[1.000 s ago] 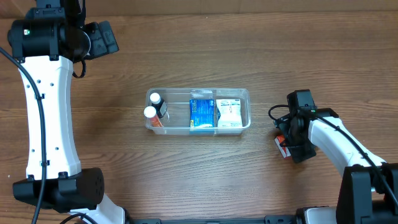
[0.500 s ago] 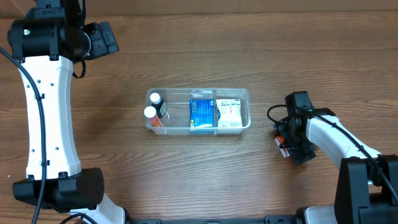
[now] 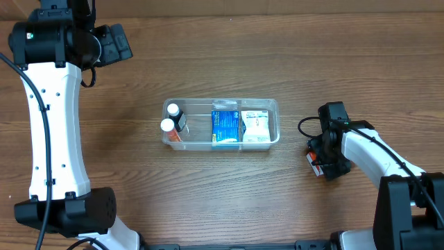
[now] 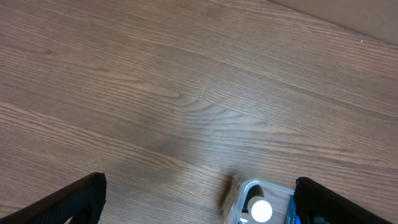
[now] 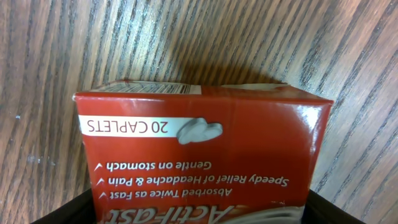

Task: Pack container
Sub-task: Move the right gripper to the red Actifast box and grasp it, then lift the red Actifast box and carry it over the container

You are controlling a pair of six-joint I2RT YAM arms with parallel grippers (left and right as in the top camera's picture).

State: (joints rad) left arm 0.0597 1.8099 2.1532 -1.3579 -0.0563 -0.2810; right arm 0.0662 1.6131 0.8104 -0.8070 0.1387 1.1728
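Plainly, the step in hand is the pick-up of the last loose item. At far left the left gripper (image 3: 118, 42) hangs high over the wooden table (image 3: 208, 201), well apart from everything; its wrist view shows the fingers spread wide with nothing between them. In the middle of the table lies the clear container (image 3: 198, 127), already holding two white-capped bottles (image 3: 170, 118) at its left end, then a blue box (image 3: 224, 127) and a white box (image 3: 255, 126). To its right, apart from the tub, a red caplet box (image 5: 199, 149) lies flat on the wood. The right gripper (image 3: 326, 157) is down over it, a finger at either side, but I cannot tell whether they press it yet. Next, I judge, it needs a firm squeeze, a lift, and a carry leftward to the gap beside the bottles.
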